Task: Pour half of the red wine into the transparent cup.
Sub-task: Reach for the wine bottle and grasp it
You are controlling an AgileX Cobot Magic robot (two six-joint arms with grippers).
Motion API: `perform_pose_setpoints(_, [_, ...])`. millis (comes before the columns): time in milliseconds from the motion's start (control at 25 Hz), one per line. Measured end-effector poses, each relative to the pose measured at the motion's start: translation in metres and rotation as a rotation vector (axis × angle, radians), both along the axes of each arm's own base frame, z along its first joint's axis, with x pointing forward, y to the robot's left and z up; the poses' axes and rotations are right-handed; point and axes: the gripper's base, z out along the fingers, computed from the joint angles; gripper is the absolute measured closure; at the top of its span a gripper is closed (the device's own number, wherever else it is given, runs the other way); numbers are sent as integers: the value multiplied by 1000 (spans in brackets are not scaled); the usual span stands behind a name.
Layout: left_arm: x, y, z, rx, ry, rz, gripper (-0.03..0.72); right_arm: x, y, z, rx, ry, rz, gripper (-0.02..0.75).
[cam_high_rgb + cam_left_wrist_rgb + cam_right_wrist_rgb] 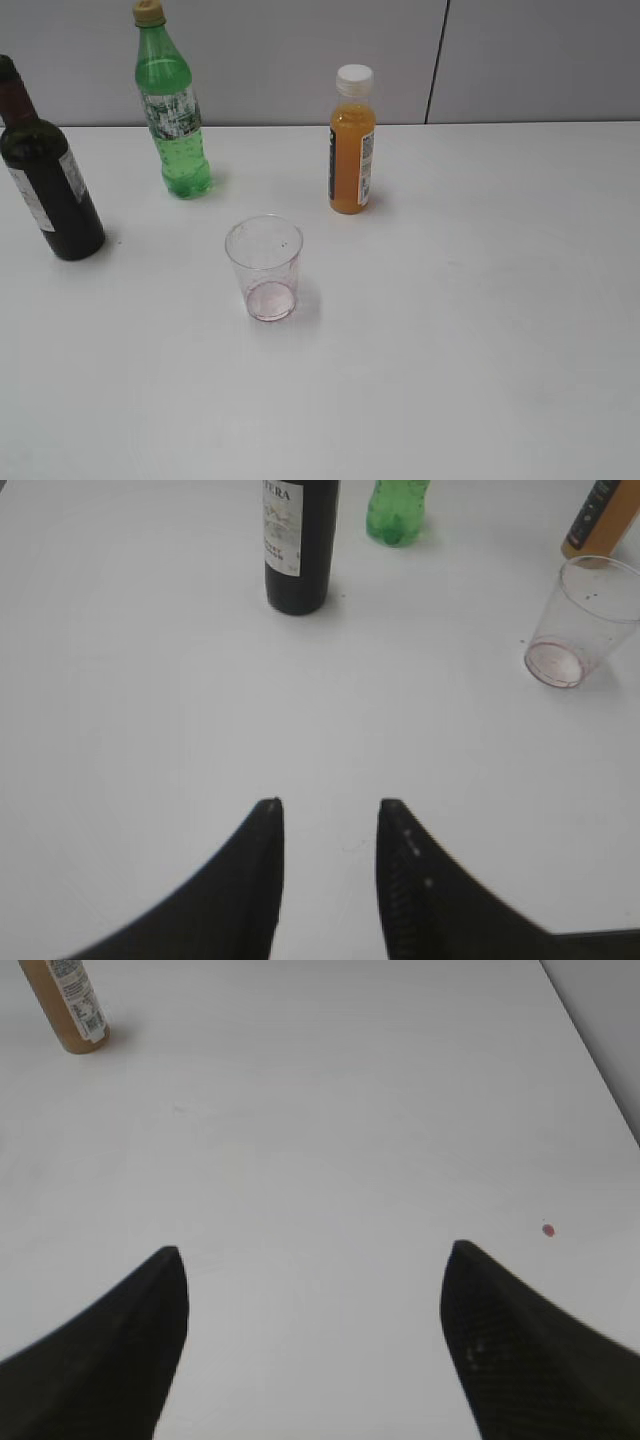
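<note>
Currently left hand [330, 815] partly apart, empty; right hand [315, 1260] wide apart, empty

Wine bottle [45, 185] far left, cup [266, 267] before soda bottle [172, 110] and juice bottle [352, 142]

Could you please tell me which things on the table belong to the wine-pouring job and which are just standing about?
For the job: wine bottle, clear cup.
Standing about: green soda bottle, orange juice bottle.
</note>
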Motion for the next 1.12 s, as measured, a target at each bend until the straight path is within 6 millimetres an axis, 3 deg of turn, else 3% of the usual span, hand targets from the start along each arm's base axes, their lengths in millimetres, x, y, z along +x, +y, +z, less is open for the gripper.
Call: perform_pose_setpoints(1120, [0, 0, 0, -1, 0, -1, 449, 0, 0, 0, 2, 2, 1, 147])
